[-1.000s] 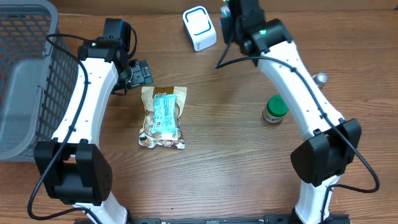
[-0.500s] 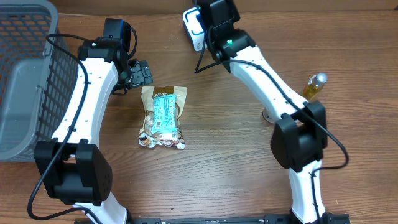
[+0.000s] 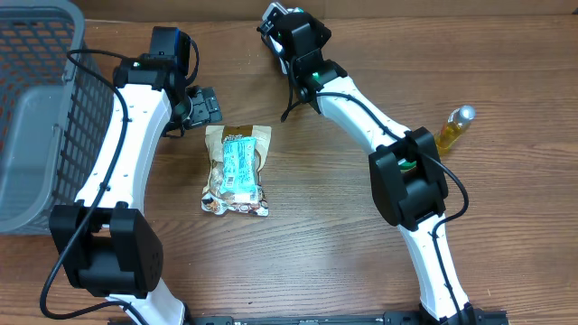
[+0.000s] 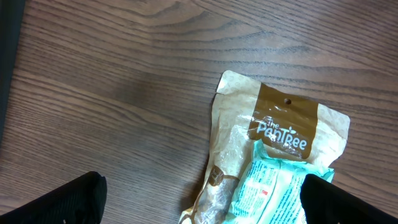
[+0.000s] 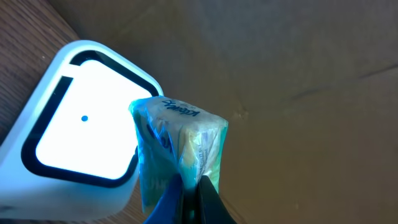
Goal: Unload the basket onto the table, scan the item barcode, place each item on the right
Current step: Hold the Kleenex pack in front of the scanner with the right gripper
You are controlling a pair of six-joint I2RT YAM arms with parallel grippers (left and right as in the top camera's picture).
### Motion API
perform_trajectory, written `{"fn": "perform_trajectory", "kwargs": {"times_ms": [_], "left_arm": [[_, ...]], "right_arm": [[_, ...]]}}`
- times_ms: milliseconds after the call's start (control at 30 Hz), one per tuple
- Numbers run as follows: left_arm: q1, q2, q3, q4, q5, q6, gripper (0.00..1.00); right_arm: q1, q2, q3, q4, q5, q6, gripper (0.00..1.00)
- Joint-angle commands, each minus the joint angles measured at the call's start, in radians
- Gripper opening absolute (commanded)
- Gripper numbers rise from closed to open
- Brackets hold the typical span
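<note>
My right gripper (image 5: pixel 189 200) is shut on a small pale blue-green plastic packet (image 5: pixel 179 140), which it holds upright. The packet hangs just right of the white barcode scanner (image 5: pixel 37 177), whose window glows bright. In the overhead view the right gripper (image 3: pixel 287 29) is at the back of the table and covers the scanner. A beige snack bag with a teal packet on top lies flat on the wood. My left gripper (image 3: pixel 202 106) hovers open at its top edge, with nothing between its fingers. The same bag (image 4: pixel 280 149) shows between the wide-apart left fingertips.
A grey mesh basket (image 3: pixel 36 117) stands at the left edge. A yellow bottle (image 3: pixel 453 129) lies at the right. A green-lidded jar (image 3: pixel 408 165) peeks out from behind the right arm. A brown cardboard wall (image 5: pixel 298 74) runs along the back.
The right arm has swung left across the back of the table, bringing the packet up to the scanner. The yellow bottle is uncovered and the green jar now hidden. The left arm has not moved.
</note>
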Motion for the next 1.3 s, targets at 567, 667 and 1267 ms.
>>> {"fn": "perform_trajectory", "kwargs": {"times_ms": [567,667,1267], "left_arm": [[-0.009,-0.014,0.013,0.002,-0.009,0.015,1.00],[-0.009,-0.014,0.013,0.002,-0.009,0.015,1.00],[-0.009,-0.013,0.013,0.002,-0.009,0.015,1.00]], "right_arm": [[-0.010,0.033,0.010,0.089,-0.098,-0.080,0.04],[-0.009,0.053,0.010,0.092,-0.097,-0.081,0.04],[-0.010,-0.029,0.011,0.096,-0.045,0.102,0.04]]}}
